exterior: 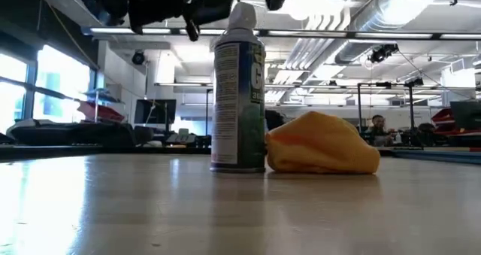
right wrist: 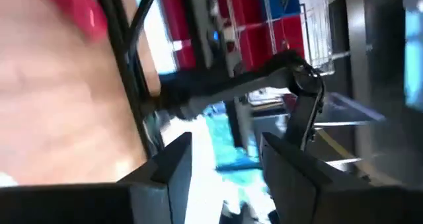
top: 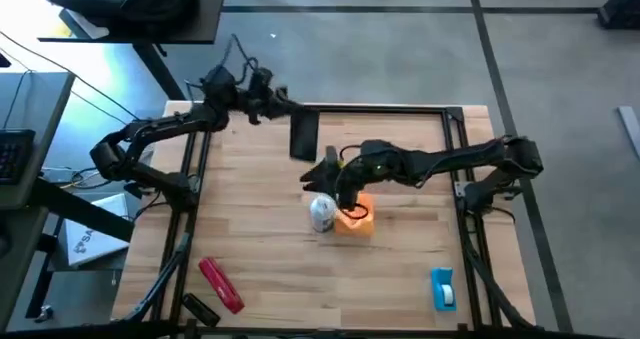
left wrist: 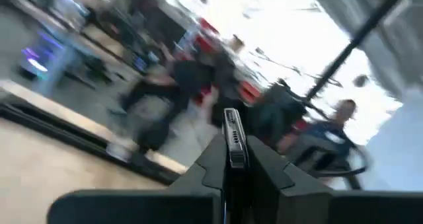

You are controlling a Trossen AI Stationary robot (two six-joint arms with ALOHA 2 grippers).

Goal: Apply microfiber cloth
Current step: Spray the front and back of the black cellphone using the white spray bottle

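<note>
High view first: where does the microfiber cloth (top: 357,222) lie? (desk)

Me: A little towards the near edge from the middle of the wooden surface (top: 260,234). It is a bunched orange heap, touching the spray can (top: 322,212) that stands upright beside it.

Desk: Does the low view agree?

Me: Yes. There the cloth (exterior: 323,144) rests on the surface, pressed against the foot of the can (exterior: 239,97), and nothing grips it.

Desk: And your right hand?

Me: I have the right hand (top: 345,201) right over the cloth's far edge, next to the can's white cap. From above I cannot tell whether it touches the fabric. In the right wrist view its fingers (right wrist: 168,168) stand spread, with nothing between them.

Desk: Left hand?

Me: The left hand (top: 285,107) is out at the far side of the surface, well apart from the cloth. In the left wrist view it is pinched on a thin dark slab seen edge-on, the black phone (left wrist: 232,135). From above, the phone (top: 304,137) shows as a black rectangle held in that hand.

Desk: Anything else down there?

Me: A red oblong tool (top: 220,283) lies near the front left corner with a small black object (top: 198,308) just beside it, and a blue item (top: 443,288) sits near the front right corner.
</note>
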